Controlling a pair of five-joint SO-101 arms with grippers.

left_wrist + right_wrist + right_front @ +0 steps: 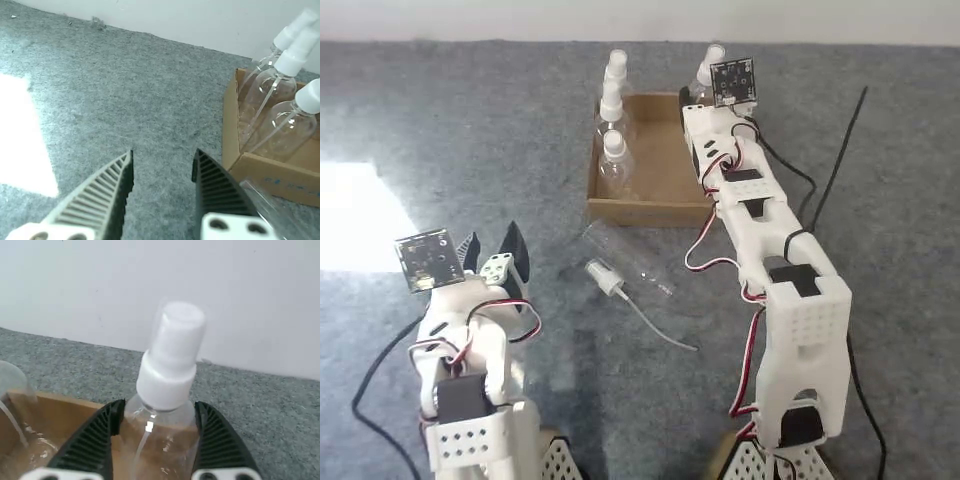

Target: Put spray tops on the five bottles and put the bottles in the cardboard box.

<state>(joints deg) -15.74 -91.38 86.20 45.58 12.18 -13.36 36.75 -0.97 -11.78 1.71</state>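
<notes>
From above, the cardboard box (642, 210) sat on the grey mat (470, 130) at the far side of the table. Three capped bottles (614, 160) stood in a row along one side of it. The right arm (750, 200) stretched over the box's opposite far corner with a fourth bottle (706, 72) at its tip, spray head on. In front of the box an open bottle (638, 262) lay on its side on the mat, and a loose spray top (603, 275) with its thin tube lay just beside it. The left gripper (492, 240) hung near them, partly open and empty.

In the left wrist view, the left gripper (162, 162) was about half open over bare mat with nothing between its fingers. The box (232, 130) stood near, the three capped bottles (280, 125) upright inside it.

In the right wrist view, the right gripper (159, 412) was clamped on the fourth bottle (160, 440) just below its spray head (170, 350), one finger on each side. The bottle was upright over the box (55, 410). I could not tell whether its base rested on the box floor.
</notes>
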